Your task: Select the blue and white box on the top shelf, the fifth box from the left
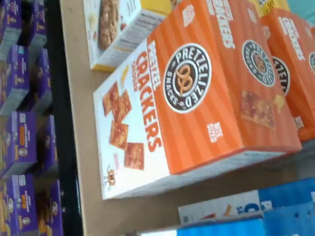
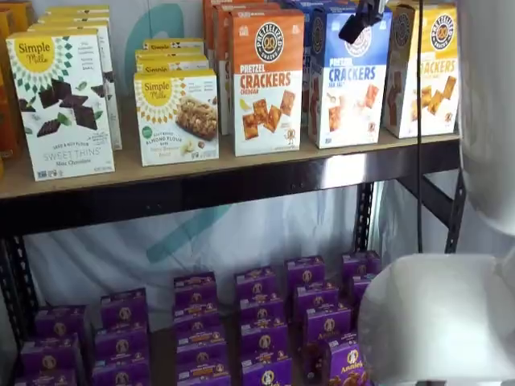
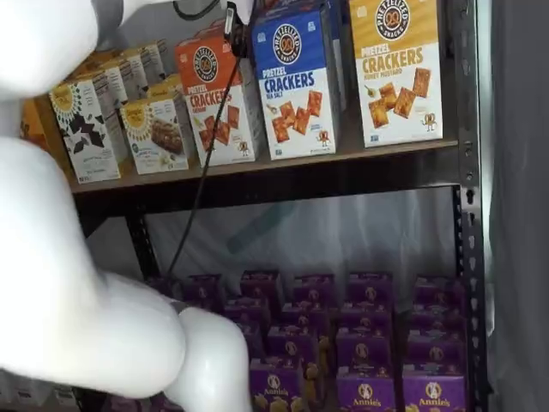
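Blue and white box (image 2: pixel 348 76): upright on the top shelf (image 2: pixel 241 173), front face out, between the orange and white box (image 2: pixel 267 80) and the yellow and white box (image 2: pixel 426 68); same place in the other shelf view (image 3: pixel 296 81); only a blue and white corner (image 1: pixel 266 209) caught by the wrist view.
Top shelf: tan board edged by a glossy black beam, carried on black uprights; seen also at (image 3: pixel 283 176).
Orange and white box: just beside the blue and white box, more of its kind lined up behind; fills most of the wrist view (image 1: pixel 187 108), turned on its side.
Jaws: only a dark tip (image 2: pixel 360 20) hanging at the upper edge of a shelf view, in front of the blue and white box's top; a dark part at (image 3: pixel 230 19) as well; apart or together, cannot tell.
Cable (image 3: pixel 202 172): dark, dropping from the jaws across the shelf front.
Arm (image 3: pixel 77 283): white, blurred, large in the foreground of both shelf views.
Simple Mills boxes (image 2: pixel 121 100): further along the same surface, well apart from the blue and white box.
Purple boxes (image 2: pixel 241 322): ranked in rows on the lower level.
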Robot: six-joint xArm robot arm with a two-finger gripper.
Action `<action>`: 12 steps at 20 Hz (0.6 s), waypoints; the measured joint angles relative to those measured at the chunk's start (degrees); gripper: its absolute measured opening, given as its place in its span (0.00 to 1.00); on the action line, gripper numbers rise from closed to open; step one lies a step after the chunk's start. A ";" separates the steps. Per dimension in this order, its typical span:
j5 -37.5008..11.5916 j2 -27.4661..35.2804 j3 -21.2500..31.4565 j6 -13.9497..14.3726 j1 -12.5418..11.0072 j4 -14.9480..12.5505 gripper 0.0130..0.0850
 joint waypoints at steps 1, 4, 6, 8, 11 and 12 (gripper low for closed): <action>-0.18 0.79 -0.51 -0.33 -0.11 -0.16 1.00; -0.20 3.29 -2.25 -1.34 -0.68 -0.30 1.00; 0.31 5.37 -3.87 -2.01 -1.19 -0.27 1.00; 0.75 7.00 -5.22 -2.42 -1.46 -0.32 1.00; 1.34 8.78 -6.77 -2.58 -1.49 -0.66 1.00; 1.50 9.26 -7.21 -2.57 -1.48 -0.67 1.00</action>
